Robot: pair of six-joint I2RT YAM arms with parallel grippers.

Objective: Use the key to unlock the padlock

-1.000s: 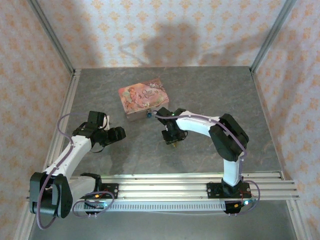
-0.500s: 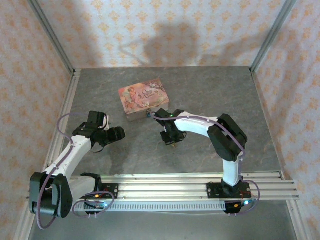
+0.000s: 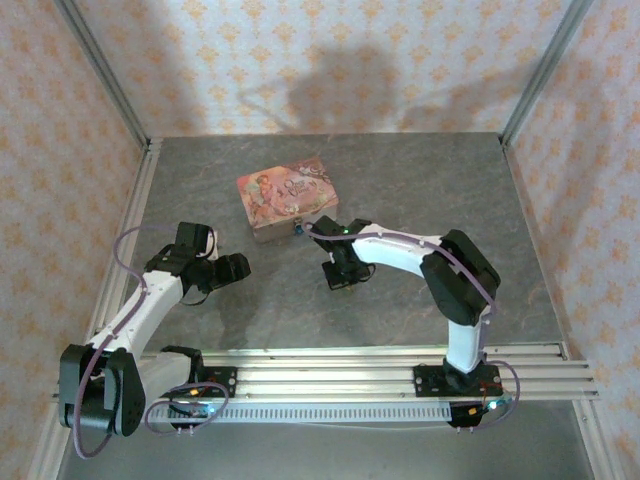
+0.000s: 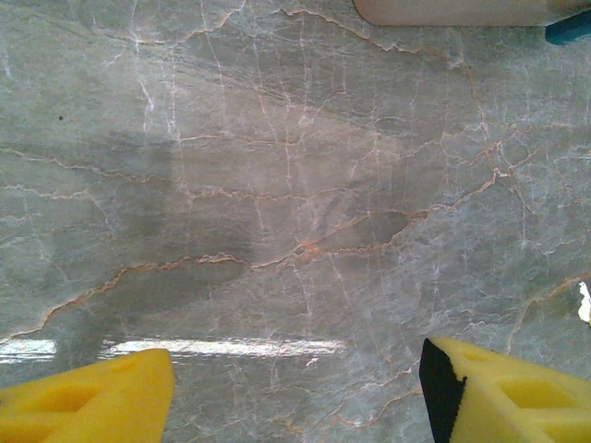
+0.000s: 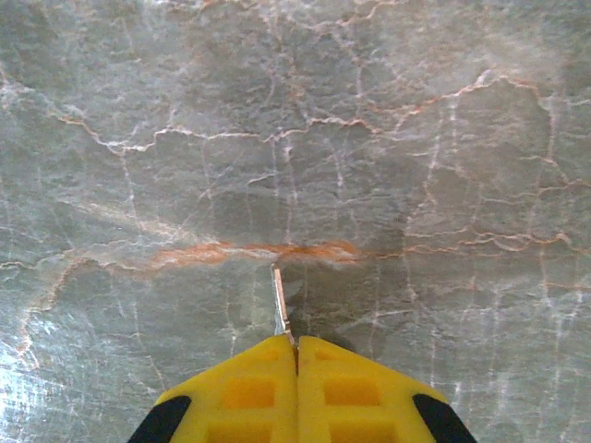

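Yellow fingertips of the right hand [image 5: 296, 355] are clenched together on the key [image 5: 280, 305], its thin blade jutting out over the veined grey counter [image 5: 443, 138]. The left hand [image 4: 295, 392] is spread wide, grasping nothing. The padlock [image 3: 298, 231] sits against the near edge of the pink tin [image 3: 287, 193], just beyond the right hand.

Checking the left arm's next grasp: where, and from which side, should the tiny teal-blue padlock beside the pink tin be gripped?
Likely the tiny teal-blue padlock by its body, coming in over the table from its near left. The pink illustrated tin stands directly behind it, blocking the far side, and the right gripper, shut on the thin silvery key, sits at its near right.
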